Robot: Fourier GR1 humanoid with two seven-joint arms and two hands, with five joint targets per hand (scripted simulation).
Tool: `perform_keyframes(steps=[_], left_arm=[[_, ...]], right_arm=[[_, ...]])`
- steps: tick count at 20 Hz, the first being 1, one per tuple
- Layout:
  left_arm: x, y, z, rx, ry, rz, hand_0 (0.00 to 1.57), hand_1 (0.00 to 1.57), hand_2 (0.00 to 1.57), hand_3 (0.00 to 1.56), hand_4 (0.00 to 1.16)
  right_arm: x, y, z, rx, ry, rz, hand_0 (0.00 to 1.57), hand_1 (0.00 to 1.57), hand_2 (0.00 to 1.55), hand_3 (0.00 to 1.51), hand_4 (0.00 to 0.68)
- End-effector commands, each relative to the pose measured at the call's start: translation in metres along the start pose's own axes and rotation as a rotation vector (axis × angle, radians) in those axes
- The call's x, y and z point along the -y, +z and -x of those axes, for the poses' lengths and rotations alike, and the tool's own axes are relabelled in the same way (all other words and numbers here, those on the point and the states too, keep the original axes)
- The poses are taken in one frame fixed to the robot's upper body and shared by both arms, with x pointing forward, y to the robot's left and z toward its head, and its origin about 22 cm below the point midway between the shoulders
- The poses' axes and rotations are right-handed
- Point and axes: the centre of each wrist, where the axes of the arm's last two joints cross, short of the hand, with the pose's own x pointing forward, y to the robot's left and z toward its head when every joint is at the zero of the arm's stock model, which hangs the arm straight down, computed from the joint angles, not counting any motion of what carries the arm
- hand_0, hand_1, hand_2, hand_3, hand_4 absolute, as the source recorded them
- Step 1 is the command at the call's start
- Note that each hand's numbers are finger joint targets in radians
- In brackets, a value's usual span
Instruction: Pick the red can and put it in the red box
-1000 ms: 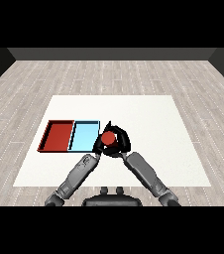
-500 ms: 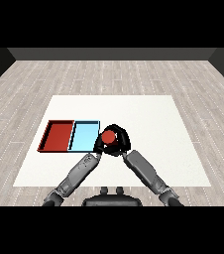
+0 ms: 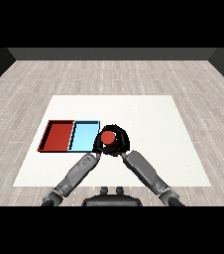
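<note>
Far left on the white table sits the red tray: flat, rectangular, low dark rim, smooth floor, nothing in it. Touching its right edge is the light blue tray, same shape & rim, also w/o contents. Table top looks matte & slightly grainy; the floor around it is pale grey plank.

Next, the left hand, black, at the end of a grey forearm, right by the blue tray's lower right corner. It sits low beside the can; whether its fingers are curled or straight I can't tell, too much overlap w/ the other hand.

Then the red can, just right of the blue tray, not in either tray. Only its round top shows, so it looks upright. The right hand is wrapped round it, fingers and thumb curled about the sides.

Handling, as a guess: a small can is prob. light & stiff, w/ a smooth curved wall that could slide in the fingers or tip if held too near the top. Best hold is round the mid-body, top & bottom left free. It won't deform much, so nothing fragile here. It has to pass over the blue tray to reach the red one, so enough height to clear both rims.
</note>
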Motion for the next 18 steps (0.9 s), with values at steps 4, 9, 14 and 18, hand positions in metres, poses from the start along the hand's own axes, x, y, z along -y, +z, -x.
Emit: perform_keyframes(steps=[4,9,14,18], left_arm=[[0.016,0.01,-0.016,-0.023,0.032,-0.023,1.57,1.57,1.52,1.43,0.88],[0.02,0.001,-0.013,0.032,0.062,-0.015,1.57,1.57,1.54,1.45,0.96],[0.015,-0.002,-0.009,0.026,0.061,-0.016,1.57,1.57,1.57,1.49,1.14],[0.016,0.016,-0.019,0.022,0.058,-0.028,1.57,1.57,1.57,1.49,1.14]], right_arm=[[-0.018,0.0,-0.006,0.013,-0.029,-0.02,1.52,1.52,1.46,1.4,0.544],[-0.012,-0.005,-0.008,0.006,-0.068,-0.021,1.47,1.47,1.45,1.4,0.532],[-0.006,-0.002,-0.013,0.024,-0.072,-0.063,0.0,0.0,0.0,0.0,0.0],[-0.003,0.011,-0.014,0.03,-0.081,-0.054,0.0,0.0,0.0,0.0,0.0]])
